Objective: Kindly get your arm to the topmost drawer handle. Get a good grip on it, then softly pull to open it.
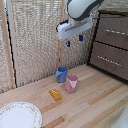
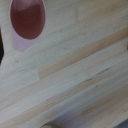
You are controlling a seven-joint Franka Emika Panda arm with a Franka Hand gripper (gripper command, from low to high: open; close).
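My glossy white arm [image 1: 82, 7] comes down from the top of the exterior view. Its gripper [image 1: 75, 40] hangs in the air with the blue-tipped fingers [image 1: 68, 43] apart and nothing between them. It is to the exterior view's left of the dark brown cabinet and apart from it. The shallow top drawer [image 1: 125, 13] looks shut, with its slim silver handle [image 1: 109, 14] lying horizontal, higher than the fingertips. The wrist view shows only the table and a cup; the handle is out of that view.
Another drawer front with a like silver bar sits below the top drawer. On the wooden table [image 1: 95, 100] stand a blue cup [image 1: 61, 74] and a pink cup [image 1: 71, 83] [image 2: 27, 20], with an orange item [image 1: 55, 94] and a patterned plate [image 1: 19, 116]. A bamboo screen [image 1: 35, 35] stands behind.
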